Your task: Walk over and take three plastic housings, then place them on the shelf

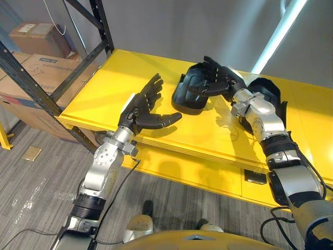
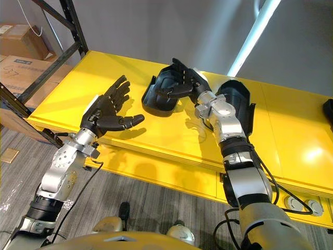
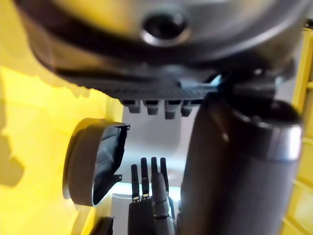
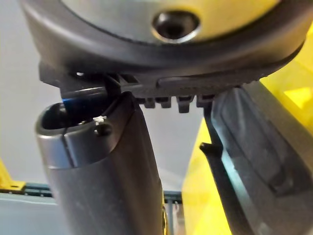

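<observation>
Fingers of my right hand (image 1: 218, 80) lie straight on the housing (image 1: 184, 101), no clamp. My left hand (image 1: 139, 107) is spread just beside it. It sits on the yellow shelf (image 1: 104, 94), with the second housing (image 1: 273, 91) right next to it. I'd pull off straight up so nothing skids.

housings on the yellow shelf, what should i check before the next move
1. First housing rests on the shelf: ok.
2. Right hand open, fingers straight over that housing: ok.
3. Right hand clear of that housing: cannot tell, they overlap in the eye views.
4. Left hand open and empty above the shelf: ok.
5. Second housing on the shelf, beside the right forearm: ok.
6. Three housings on the shelf: cannot tell; a dark thing at the shelf's right end is cut off.
</observation>
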`<state>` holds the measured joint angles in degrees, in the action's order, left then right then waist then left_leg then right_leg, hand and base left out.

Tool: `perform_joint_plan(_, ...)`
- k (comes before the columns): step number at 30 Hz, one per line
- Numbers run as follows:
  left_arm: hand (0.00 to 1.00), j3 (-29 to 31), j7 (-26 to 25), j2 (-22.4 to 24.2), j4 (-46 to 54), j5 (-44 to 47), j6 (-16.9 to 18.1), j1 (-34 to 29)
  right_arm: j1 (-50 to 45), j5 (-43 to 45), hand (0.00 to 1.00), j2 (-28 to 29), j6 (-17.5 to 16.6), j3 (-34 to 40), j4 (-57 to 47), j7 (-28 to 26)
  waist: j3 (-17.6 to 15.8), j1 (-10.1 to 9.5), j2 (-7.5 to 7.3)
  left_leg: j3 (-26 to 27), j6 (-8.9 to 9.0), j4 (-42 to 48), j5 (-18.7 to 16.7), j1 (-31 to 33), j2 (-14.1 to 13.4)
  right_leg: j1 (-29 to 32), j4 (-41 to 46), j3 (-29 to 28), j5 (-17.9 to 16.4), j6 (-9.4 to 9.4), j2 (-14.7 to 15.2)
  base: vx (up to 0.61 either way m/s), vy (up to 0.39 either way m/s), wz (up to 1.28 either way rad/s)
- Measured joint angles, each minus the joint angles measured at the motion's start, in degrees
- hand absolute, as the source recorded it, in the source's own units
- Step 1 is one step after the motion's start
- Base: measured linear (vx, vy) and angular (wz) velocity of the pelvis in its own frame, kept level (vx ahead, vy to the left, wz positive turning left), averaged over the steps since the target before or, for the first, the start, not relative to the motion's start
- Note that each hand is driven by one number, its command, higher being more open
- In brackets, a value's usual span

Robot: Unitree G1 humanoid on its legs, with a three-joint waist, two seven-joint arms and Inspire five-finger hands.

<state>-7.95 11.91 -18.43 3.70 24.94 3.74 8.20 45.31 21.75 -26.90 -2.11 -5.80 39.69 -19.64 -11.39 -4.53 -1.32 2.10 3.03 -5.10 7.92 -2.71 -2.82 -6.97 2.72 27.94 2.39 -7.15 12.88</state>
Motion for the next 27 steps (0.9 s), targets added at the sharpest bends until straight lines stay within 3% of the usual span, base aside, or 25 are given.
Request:
perform_joint_plan(7, 1.00, 0.3, -4.4, -0.2, 0.0, -0.6, 0.1, 0.0, -1.9, -1.0, 1.00, -0.1, -0.5, 2.7, -8.5, 7.0, 0.1, 0.08, -0.17, 1.3, 0.52, 0.0, -0.4, -0.5, -0.9, 0.0, -1.0, -1.6, 0.1, 0.07, -1.0, -0.02, -0.024, -0.11)
perform_joint_plan(10, 1.00, 0.6, -5.3, -0.3, 0.0, -0.6, 0.1, 0.0, -2.9, -1.2, 1.00, -0.1, 1.0, 3.8, -9.5, 9.3, 0.1, 0.29, -0.17, 1.4, 0.62, 0.0, -0.4, -0.5, -1.3, 0.0, -1.0, -1.7, 0.1, 0.12, -1.2, 0.00, -0.008, -0.01)
perform_joint_plan(16, 1.00, 1.2, -6.5, -0.4, 0.0, -0.1, 0.0, 0.0, -7.4, -1.2, 1.00, -0.2, 7.1, 5.0, -10.7, 12.6, 0.1, 0.19, -0.18, 1.7, 0.85, 0.0, -0.6, -0.6, -1.4, 0.0, -1.1, -1.8, 0.1, 0.17, -1.4, 0.01, -0.004, 0.00)
perform_joint_plan(23, 1.00, 1.2, -6.5, -0.5, -0.2, -0.1, -0.3, 0.3, -4.1, -1.4, 1.00, -0.2, 8.0, 4.9, -3.6, 13.1, 0.1, 0.11, -0.12, 2.3, 1.02, 0.2, -0.5, 0.6, -1.6, 1.8, -0.8, -2.6, 0.2, 0.36, -1.7, 0.00, -0.013, -0.05)
perform_joint_plan(27, 1.00, 1.2, -6.4, -0.7, -2.0, 0.3, -0.3, 2.6, 3.2, -1.3, 1.00, -0.5, 7.9, 4.9, 3.5, 12.7, -0.6, 0.01, 0.87, 1.9, 1.07, 0.3, -0.1, 2.6, -1.5, 4.1, 0.1, -2.5, 0.1, 0.48, -1.7, -0.02, -0.016, 0.03)
